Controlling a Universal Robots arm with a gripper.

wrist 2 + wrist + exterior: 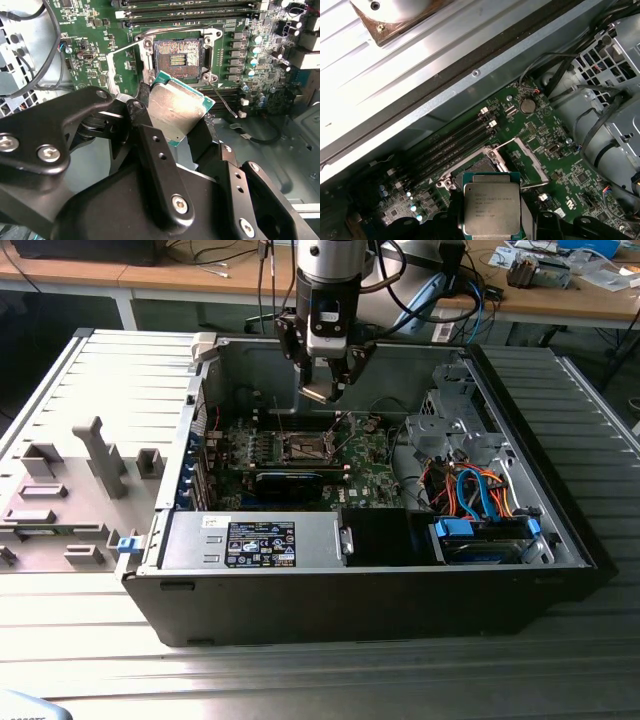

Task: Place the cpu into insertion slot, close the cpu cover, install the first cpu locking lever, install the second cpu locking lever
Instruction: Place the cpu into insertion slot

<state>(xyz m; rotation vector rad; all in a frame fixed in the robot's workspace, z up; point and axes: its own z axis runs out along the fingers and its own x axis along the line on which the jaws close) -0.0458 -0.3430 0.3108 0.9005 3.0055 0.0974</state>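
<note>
My gripper hangs over the open computer case, shut on the cpu, a thin square chip with a silvery top. In the second wrist view the cpu sits tilted between the black fingers, above and apart from the insertion slot. The slot's dark centre is bare, with green board around it. The cpu cover, a silvery frame, stands swung open beside the slot. In the first wrist view the cpu hides part of the insertion slot, and the cpu cover is raised. A thin wire lever stands loose near the slot.
Long memory slots run beside the socket. A long black graphics card lies just in front of it. A drive cage with orange and blue cables is at the exterior view's right. The case wall and a grey fixture tray stand at its left.
</note>
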